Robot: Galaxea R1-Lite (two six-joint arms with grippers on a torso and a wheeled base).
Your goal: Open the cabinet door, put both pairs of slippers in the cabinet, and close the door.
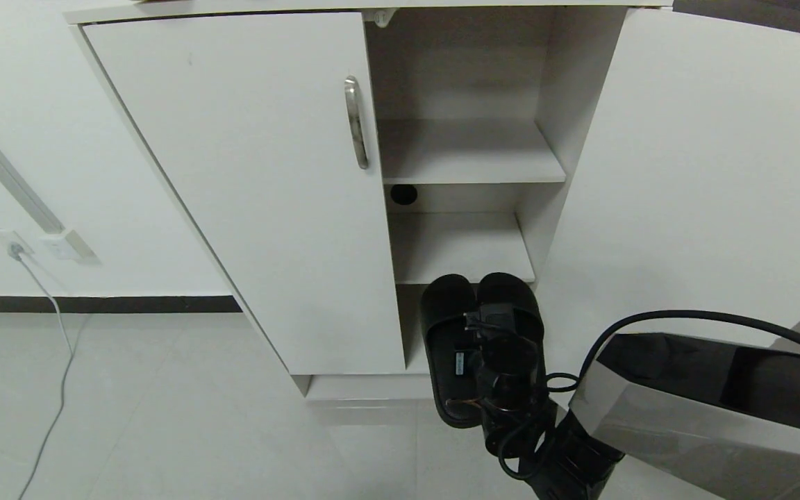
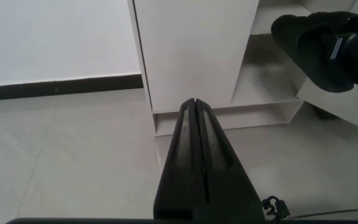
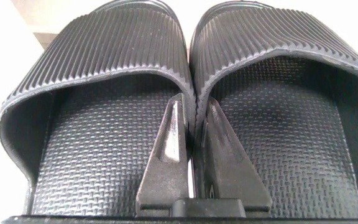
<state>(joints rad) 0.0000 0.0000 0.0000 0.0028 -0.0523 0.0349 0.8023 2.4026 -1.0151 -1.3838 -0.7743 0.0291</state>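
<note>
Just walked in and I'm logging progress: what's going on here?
The right gripper is shut on a pair of black slippers, pinching their inner edges together, and holds them before the lower shelves of the cabinet. The right door stands open; the left door is closed. The left gripper is shut, holding nothing, low over the floor.

lt: bright, even — soft shdw inside cabinet | head-view edges bowed | focus ok
</note>
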